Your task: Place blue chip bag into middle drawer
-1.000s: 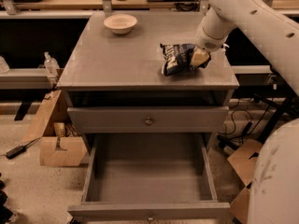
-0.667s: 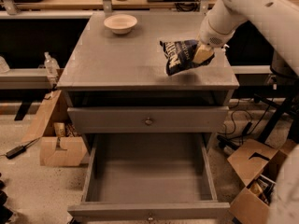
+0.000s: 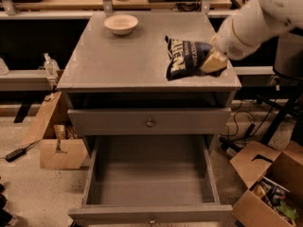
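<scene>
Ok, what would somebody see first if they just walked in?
Probably the white arm's gripper pinching the dark blue chip bag at the right side of the grey cabinet top. Next, the big drawer pulled wide open at the bottom, and a cream bowl at the top's back left.

White arm (image 3: 258, 20), tan claw (image 3: 213, 62) (upper right)
</scene>
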You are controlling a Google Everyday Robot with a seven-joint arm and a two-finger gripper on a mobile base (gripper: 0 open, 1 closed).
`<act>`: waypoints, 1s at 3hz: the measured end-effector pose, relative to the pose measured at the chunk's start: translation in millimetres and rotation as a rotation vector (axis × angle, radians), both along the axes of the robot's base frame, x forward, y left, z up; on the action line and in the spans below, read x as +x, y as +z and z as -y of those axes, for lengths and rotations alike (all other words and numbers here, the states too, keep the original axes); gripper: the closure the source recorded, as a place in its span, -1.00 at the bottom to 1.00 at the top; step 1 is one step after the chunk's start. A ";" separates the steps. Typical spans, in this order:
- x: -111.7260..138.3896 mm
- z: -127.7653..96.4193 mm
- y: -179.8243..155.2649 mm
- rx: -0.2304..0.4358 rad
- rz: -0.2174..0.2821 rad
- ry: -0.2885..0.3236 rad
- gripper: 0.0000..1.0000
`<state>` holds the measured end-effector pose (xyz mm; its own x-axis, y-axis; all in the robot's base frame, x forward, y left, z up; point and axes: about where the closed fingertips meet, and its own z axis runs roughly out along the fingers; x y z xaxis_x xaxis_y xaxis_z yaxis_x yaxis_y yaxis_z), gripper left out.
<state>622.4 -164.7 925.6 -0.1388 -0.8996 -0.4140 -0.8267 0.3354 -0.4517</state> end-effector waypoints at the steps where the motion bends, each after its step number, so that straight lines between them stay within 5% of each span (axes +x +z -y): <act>1: -49.6 -12.2 -6.5 0.156 0.001 -0.113 1.00; 2: -81.8 -17.9 -25.5 0.275 0.010 -0.277 1.00; 3: -95.2 -20.6 -69.5 0.331 -0.024 -0.368 1.00</act>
